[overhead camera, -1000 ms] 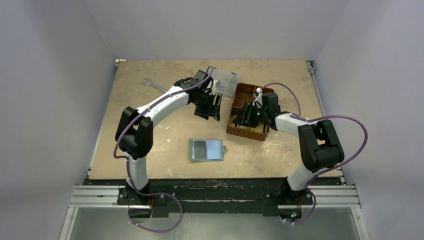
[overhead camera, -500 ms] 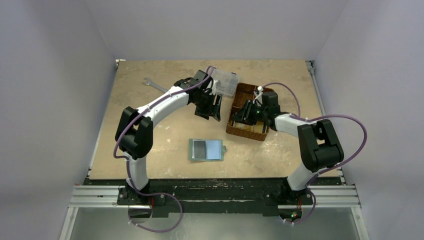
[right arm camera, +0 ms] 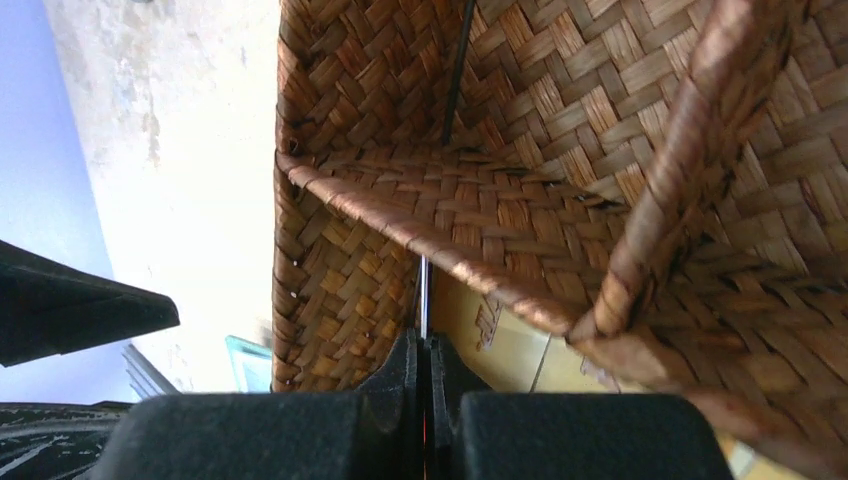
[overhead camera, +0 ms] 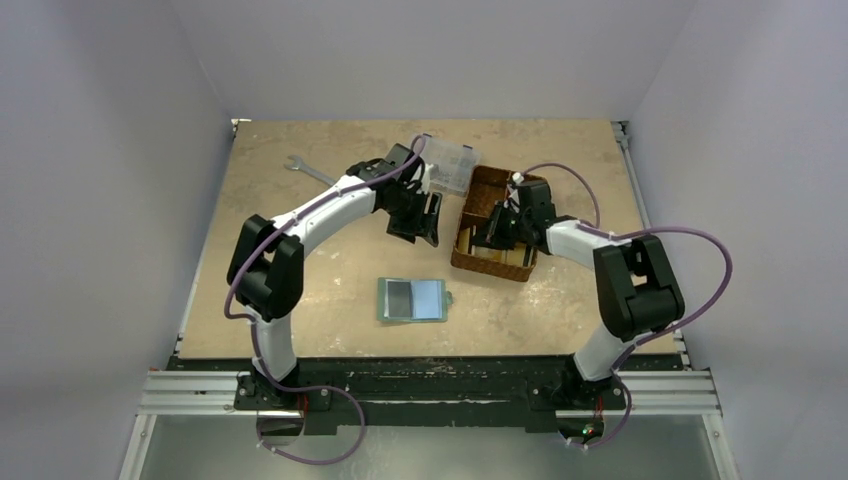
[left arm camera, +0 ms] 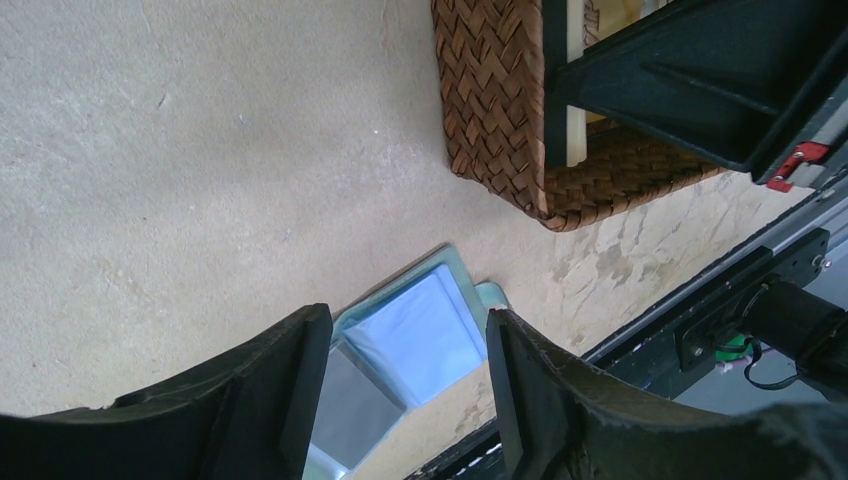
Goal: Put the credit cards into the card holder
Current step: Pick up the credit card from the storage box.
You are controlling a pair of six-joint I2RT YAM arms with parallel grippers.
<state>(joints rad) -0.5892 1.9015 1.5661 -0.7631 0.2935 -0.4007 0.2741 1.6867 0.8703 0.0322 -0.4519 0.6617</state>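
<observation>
**Thin card, tight basket: the lift-out is where trouble starts**

The woven basket (overhead camera: 480, 268) is the largest worry. The right gripper (overhead camera: 492, 232) is down inside its near compartment. If that gripper rises at a slant, a finger or the card could catch the rim or the woven divider. That would drag or tip the light basket across the table (overhead camera: 300, 280).

Next is the card holder (overhead camera: 412, 298), which lies open and flat on the table off the basket's near-left corner, apart from it. Nothing pins it down, so a card pushed into one of its pale blue pockets would probably shove it along instead of sliding in.

Smallest are the credit cards themselves. The yellow-gold card (right arm camera: 423, 290) is pinched along one edge only and could swivel or slip out on the way. The orange-gold card (right arm camera: 500, 345), lying on the basket floor just beside it, could be scraped or shifted.

The right arm reaches forward with its elbow bent and its wrist tipped down into the basket. Its gripper is closed tight on the yellow-gold card, seen edge-on as a thin line between the fingers.

The left arm arcs out to the basket's left side. The left gripper (overhead camera: 428, 215) hovers above the table just left of the basket, jaws wide apart and holding nothing.
</observation>
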